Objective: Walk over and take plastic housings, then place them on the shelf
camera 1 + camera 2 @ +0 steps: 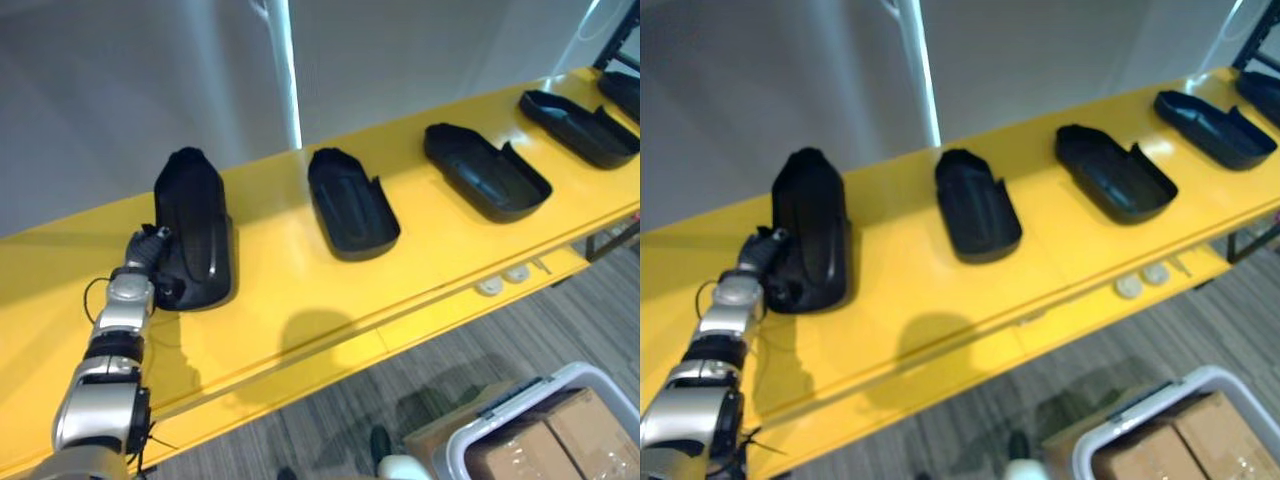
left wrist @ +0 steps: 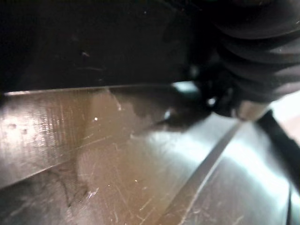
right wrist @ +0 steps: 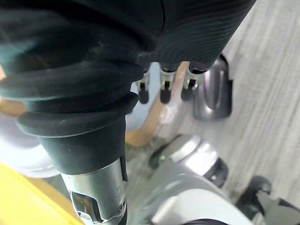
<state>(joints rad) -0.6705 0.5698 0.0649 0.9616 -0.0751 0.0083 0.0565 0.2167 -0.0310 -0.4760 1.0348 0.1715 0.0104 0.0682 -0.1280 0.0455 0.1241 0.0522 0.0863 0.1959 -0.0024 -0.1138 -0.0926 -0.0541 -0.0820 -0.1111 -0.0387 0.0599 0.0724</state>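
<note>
Hanging low over the grey carpet, my right hand [image 3: 163,90] has its fingers loose and apart, holding nothing. Ahead, my left hand [image 1: 148,252] sits against the near left end of the leftmost housing [image 1: 195,215], which lies on the yellow shelf [image 1: 300,300]. I cannot tell whether its fingers are clasped or free.

Risk noted: the housing is a smooth, glossy black moulded shell with a rounded far end, and the shelf top looks slick. A careless pull-back could drag it toward the front edge, and a nudge could skew it.

Beyond, the next housing [image 1: 352,205] and others lie hollow side up, thin-walled and well spaced.
</note>
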